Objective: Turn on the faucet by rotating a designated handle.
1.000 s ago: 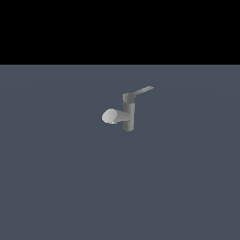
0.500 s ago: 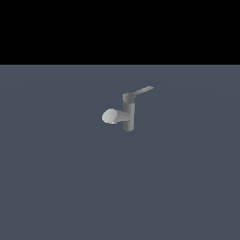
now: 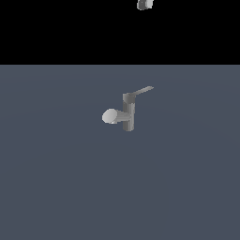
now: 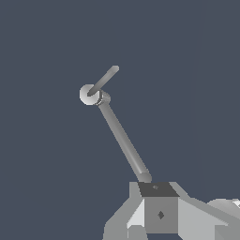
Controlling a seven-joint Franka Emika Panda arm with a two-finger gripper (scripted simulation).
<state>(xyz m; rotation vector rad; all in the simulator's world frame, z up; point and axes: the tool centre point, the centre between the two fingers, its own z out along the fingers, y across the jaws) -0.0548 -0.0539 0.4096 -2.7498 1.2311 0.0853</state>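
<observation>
Claw (image 3: pixel 145 4) mostly cropped; opening unclear

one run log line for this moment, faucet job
stage: approach | tool: high above faucet, no contact, jaw state unclear | handle: untouched, slanting from post top toward exterior view's right | spout: pointing exterior view's left

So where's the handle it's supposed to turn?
In the exterior view, the handle is the thin lever slanting up toward the view's right from the top of the faucet, opposite the round spout.
</observation>
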